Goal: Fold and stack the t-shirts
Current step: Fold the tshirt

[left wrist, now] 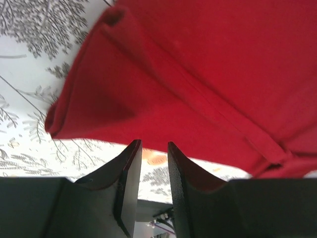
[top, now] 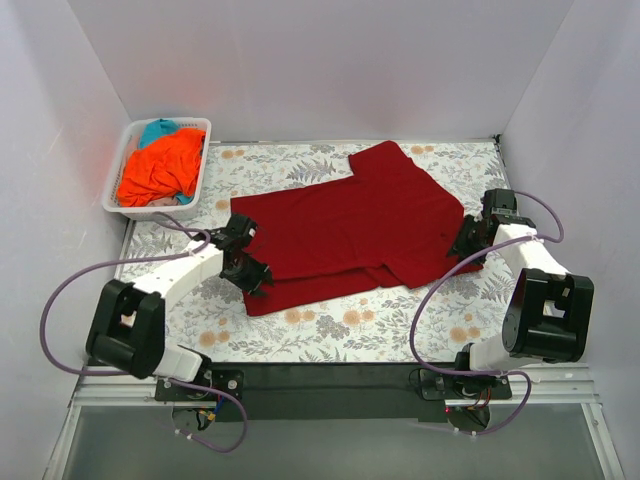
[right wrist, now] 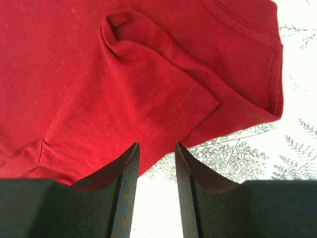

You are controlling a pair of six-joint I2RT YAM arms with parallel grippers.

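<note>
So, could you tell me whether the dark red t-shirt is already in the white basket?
No, the dark red t-shirt lies spread on the tablecloth, apart from the basket, which holds the orange t-shirt.

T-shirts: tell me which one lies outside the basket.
The dark red t-shirt, spread on the tablecloth; the orange t-shirt and teal t-shirt sit bunched in the white basket.

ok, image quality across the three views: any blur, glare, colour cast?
Top external: sharp and evenly lit. Left wrist: dark red shirt slightly soft, tablecloth washed out. Right wrist: sleeve stitching crisp, tablecloth blown white at right.
</note>
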